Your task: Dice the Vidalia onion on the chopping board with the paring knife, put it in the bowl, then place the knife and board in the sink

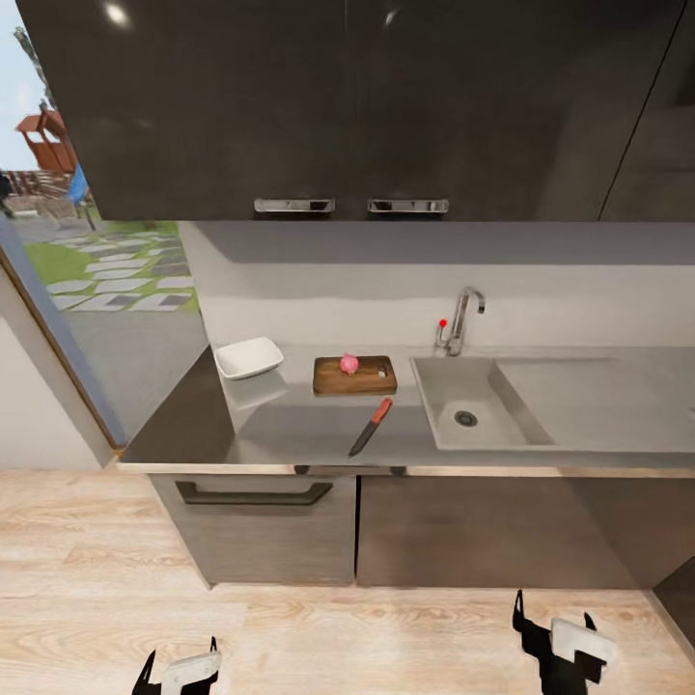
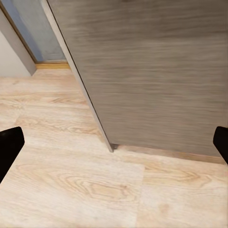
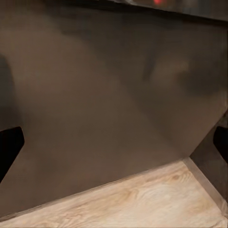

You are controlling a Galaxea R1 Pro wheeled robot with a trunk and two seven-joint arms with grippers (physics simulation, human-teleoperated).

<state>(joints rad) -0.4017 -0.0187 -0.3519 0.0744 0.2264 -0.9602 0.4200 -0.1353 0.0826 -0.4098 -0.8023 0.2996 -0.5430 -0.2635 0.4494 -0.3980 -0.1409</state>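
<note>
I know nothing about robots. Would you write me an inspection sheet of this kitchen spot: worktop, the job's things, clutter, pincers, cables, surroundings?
Surface: glossy grey countertop over dark cabinets.
Job's things: pink round onion sits on the dark brown wooden chopping board, not in the grey rectangular sink; red-handled paring knife lies on the worktop in front of the board; white rounded-square bowl stands to the board's left, looking empty.
Clutter: nothing seen.
Pincers: left pincer and right pincer hang low over the light wooden floor, both open, holding nothing.
Cables: nothing seen.
Surroundings: dark upper cupboards with chrome handles, chrome tap, window onto a garden.
</note>
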